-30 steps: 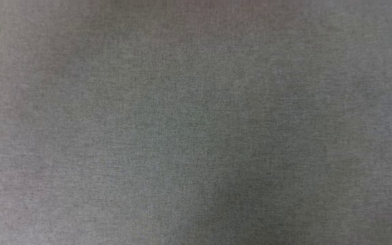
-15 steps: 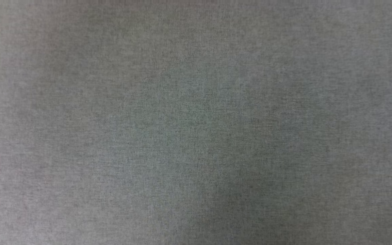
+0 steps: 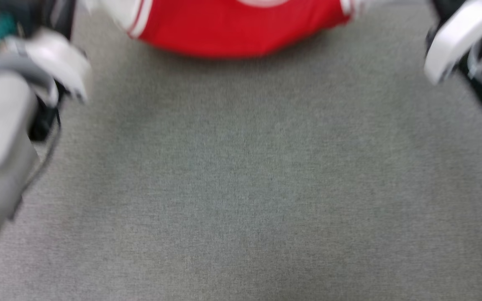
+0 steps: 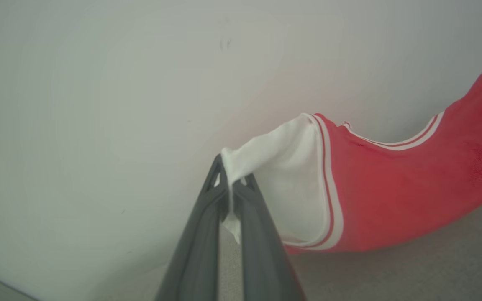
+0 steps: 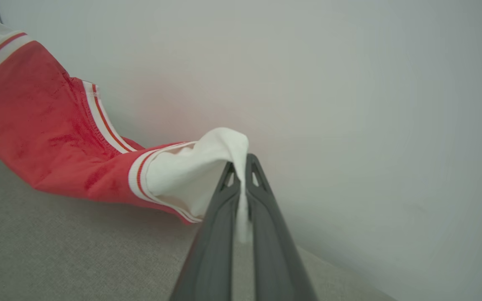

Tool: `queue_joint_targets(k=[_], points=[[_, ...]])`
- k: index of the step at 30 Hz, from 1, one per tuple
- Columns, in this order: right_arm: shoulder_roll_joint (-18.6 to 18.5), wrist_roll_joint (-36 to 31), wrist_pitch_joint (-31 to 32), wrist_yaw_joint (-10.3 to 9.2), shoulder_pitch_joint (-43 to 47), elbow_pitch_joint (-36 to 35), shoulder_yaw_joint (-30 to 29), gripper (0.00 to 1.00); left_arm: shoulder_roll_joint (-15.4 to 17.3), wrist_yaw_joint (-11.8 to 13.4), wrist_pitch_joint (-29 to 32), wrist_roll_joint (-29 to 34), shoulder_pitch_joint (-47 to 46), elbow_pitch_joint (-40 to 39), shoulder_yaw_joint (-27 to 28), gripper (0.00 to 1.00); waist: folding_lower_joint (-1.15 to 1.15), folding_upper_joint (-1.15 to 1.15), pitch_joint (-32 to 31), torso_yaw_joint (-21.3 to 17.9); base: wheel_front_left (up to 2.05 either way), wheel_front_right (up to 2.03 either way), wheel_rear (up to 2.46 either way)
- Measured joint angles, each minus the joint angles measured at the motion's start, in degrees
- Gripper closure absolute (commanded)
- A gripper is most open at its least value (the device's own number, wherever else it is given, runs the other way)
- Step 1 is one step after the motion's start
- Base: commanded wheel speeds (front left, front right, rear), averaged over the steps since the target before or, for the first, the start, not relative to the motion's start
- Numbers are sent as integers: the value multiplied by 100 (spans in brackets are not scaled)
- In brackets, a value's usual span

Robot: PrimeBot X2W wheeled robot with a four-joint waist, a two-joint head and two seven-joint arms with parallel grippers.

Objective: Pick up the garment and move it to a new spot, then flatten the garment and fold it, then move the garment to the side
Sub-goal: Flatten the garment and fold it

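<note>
One garment (image 3: 232, 29), newly at the head view's top; two pincers, left pincer (image 4: 230, 171) and right pincer (image 5: 241, 163), each clamped on it.

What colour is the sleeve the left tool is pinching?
The sleeve is white with red-striped edging; clearest in left wrist view.
</note>
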Motion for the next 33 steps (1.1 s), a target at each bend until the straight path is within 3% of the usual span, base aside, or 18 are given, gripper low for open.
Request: queue_joint_targets(k=[7, 15, 26, 33], points=[[-101, -67, -79, 0, 1555, -504, -218, 100, 224, 412, -15, -226, 2015, -1044, 342, 100, -1, 0, -554, -17, 0, 0, 0], [-557, -267, -10, 0, 3314, -1338, -422, 100, 471, 637, -15, -586, 3727, -1467, 380, 100, -1, 0, -1105, 15, 0, 0, 0], [-1617, -45, 1478, 1, 5754, -3199, -840, 100, 964, 890, 118, -1171, 5365, -1830, 381, 100, -2, 0, -1755, -44, 0, 0, 0], [-2081, 291, 2393, 1, 7109, -4099, -1379, 100, 1078, 1036, 223, -1396, 6139, -2109, 221, 100, -2, 0, -1942, 2, 0, 0, 0]])
